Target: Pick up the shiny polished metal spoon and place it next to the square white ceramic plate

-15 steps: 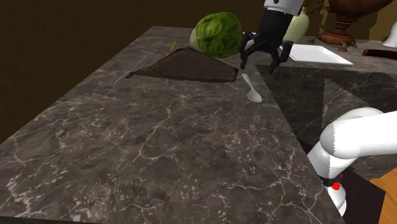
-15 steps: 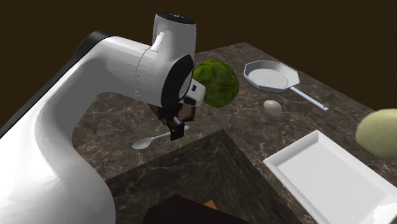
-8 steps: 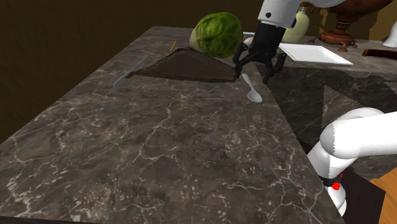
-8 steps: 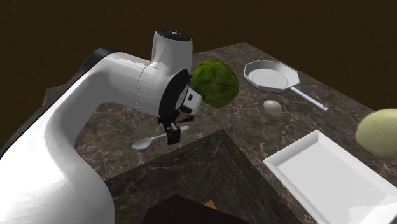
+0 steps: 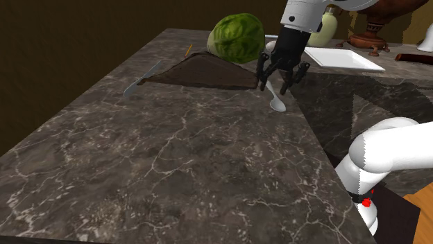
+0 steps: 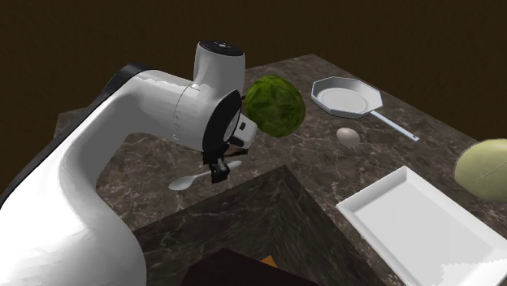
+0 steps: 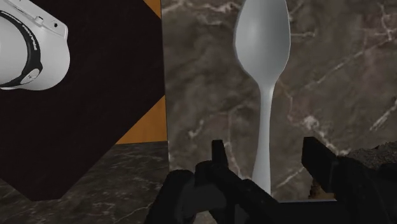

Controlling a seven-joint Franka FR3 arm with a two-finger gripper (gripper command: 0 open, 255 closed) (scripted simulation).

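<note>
- Looking along the claw, the wrist view had the spoon lying lengthwise beneath it. Its slim handle ran between the two black fingers, which stood spread, with bare stone showing on either side of the handle and neither finger touching it.
- From the shoulder view, the claw hung low over the spoon, whose bowl stuck out toward the camera. The square white plate lay well apart from it, farther back and toward that view's right.
- The second exterior view placed the claw under the bulky white arm, with the spoon near the surface's inner edge. It also took in an octagonal grey pan with a long thin handle, a pale egg near the pan, and a pale green ball near the plate.
- The spoon was smooth and pale grey, with an oval bowl that narrowed into a thin neck. The plate was flat with a low raised rim.
- A round green cabbage, wrinkled and leafy, sat just behind the claw.
- The surface was dark marble with pale, crack-like veins.
- A dim brown wall stood behind the surface, and a brown vase stood at its far end.
</note>
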